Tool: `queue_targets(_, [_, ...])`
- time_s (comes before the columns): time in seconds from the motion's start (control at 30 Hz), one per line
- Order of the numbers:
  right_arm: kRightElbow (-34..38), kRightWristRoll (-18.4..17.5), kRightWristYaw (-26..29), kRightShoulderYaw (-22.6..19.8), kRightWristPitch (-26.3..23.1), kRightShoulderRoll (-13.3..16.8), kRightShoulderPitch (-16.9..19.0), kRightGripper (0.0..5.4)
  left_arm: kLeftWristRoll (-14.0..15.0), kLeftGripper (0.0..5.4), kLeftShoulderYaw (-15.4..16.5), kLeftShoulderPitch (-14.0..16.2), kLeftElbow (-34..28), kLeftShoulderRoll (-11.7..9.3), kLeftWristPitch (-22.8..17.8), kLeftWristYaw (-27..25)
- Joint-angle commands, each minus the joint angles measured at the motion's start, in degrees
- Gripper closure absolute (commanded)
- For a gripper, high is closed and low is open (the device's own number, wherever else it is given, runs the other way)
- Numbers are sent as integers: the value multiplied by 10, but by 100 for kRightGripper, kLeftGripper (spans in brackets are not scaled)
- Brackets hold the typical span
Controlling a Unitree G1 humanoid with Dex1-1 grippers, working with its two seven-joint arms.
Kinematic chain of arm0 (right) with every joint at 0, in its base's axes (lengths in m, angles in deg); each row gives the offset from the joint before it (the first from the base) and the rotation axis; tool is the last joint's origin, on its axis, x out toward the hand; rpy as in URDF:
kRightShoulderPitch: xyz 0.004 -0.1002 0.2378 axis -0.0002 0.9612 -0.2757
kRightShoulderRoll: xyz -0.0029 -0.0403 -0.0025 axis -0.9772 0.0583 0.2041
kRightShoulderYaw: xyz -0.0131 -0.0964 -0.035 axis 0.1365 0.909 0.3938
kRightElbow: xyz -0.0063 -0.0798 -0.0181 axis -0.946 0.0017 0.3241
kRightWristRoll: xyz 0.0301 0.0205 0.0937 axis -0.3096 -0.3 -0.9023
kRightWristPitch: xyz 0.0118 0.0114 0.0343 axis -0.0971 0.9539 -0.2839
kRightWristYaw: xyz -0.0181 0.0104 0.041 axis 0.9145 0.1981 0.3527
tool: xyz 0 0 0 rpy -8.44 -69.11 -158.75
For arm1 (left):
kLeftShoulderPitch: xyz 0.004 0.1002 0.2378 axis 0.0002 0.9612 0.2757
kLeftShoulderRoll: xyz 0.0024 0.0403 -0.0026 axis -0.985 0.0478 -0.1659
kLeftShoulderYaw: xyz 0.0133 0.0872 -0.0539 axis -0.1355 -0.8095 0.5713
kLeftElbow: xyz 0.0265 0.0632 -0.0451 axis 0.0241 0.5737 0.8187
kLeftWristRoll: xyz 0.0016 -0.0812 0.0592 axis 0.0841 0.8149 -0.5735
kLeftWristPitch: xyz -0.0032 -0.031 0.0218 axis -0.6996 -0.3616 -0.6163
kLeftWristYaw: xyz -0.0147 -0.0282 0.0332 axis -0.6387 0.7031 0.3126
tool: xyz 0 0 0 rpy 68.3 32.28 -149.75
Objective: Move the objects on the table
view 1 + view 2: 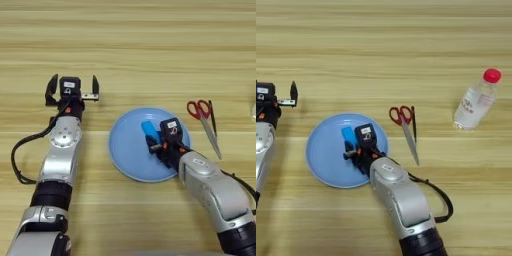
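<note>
Fingers on my right gripper [152,142] sit over the light-blue plate [125,150], at the near end of the blue block [148,128]; I cannot tell whether they are closed on it or just beside it. That block lies inside the plate, toward its far side. Just right of the plate, the red-handled scissors [405,125] lie on the wooden table [130,50], blades pointing toward me. My left gripper [72,90] rests left of the plate, fingers spread wide and empty. Farther right stands the red-capped clear bottle [477,100], upright.

Stereo head pair, looking down; both share plate [131,150], table [150,45].
</note>
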Motion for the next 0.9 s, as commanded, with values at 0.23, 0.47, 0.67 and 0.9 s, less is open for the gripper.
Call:
queue_targets(0.23, [18,8,13,9,60,0,1,257,0,0,0,5,-6,-2,-11,0])
queue_targets(0.47, [32,17,19,15,97,4,4,174,0,0,0,6,-6,-2,-11,1])
queue_targets(0.67, [34,31,15,1,131,15,-4,112,-1,0,-1,5,-6,-1,-11,1])
queue_targets(0.9, [4,38,18,-55,187,41,-40,16,-1,0,-1,4,-5,0,-9,3])
